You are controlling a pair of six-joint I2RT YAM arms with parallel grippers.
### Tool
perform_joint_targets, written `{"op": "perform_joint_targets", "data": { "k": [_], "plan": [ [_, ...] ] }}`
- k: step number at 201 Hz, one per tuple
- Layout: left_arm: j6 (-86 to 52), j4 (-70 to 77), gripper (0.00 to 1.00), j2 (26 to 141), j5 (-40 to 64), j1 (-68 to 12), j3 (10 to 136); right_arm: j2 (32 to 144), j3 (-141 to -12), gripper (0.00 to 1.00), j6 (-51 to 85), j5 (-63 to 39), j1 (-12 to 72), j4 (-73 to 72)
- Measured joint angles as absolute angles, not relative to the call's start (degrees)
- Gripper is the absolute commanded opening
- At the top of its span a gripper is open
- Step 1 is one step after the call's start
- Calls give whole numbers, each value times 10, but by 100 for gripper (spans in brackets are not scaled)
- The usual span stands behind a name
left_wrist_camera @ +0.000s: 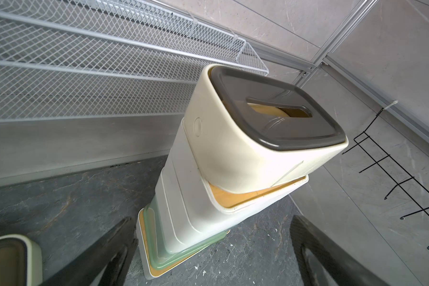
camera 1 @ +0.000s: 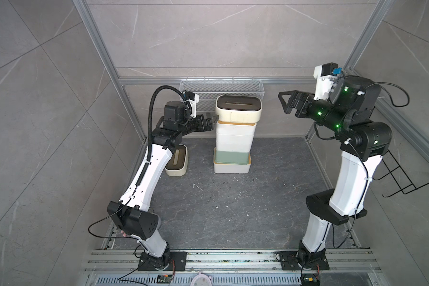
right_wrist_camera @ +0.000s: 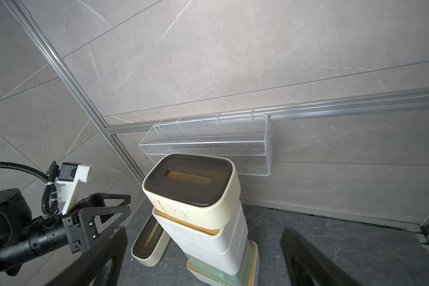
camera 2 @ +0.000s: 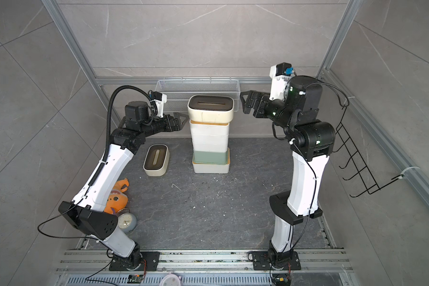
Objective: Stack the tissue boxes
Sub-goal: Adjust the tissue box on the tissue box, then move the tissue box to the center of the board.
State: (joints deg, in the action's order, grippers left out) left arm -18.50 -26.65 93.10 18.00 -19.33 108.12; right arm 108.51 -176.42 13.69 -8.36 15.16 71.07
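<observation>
Grippers: left gripper [camera 2: 181,120] and right gripper [camera 1: 282,102] both spread wide and empty, one at each side of the pile's top.
Pile: tissue boxes [camera 1: 234,138] stacked tall near the middle of the tabletop's [camera 1: 233,203] back edge.
Loose box: cream box [camera 2: 156,159] lying near the tabletop's left edge.
Risk: top box [left_wrist_camera: 258,138] sits skewed on the pile; a sideways nudge, or the last box set down off-centre, could topple it.

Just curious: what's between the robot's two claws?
The stack of tissue boxes stands between the left gripper and the right gripper, as both top views show.
</observation>
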Motion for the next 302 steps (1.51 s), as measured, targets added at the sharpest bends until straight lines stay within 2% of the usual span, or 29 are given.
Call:
{"op": "perform_joint_targets", "data": {
  "k": [42,55,87,145,188,229,302],
  "plan": [
    [-200,-258,100,860,130,-190,993,987,-1638,100,115,-89,150,691],
    [-205,-254,100,834,107,-189,958,945,-1559,100,112,-92,150,668],
    [-209,-254,100,783,47,-186,875,808,-1264,100,112,-90,150,559],
    [-205,-262,99,777,10,-136,796,666,-1000,100,131,-102,150,448],
    [-187,-275,93,867,19,-88,796,534,-827,100,160,-136,150,388],
    [-154,-321,85,1014,14,-68,874,441,-688,100,190,-167,150,370],
    [-128,-366,82,1154,-3,-67,1005,373,-612,100,200,-185,150,393]
  ]
}}
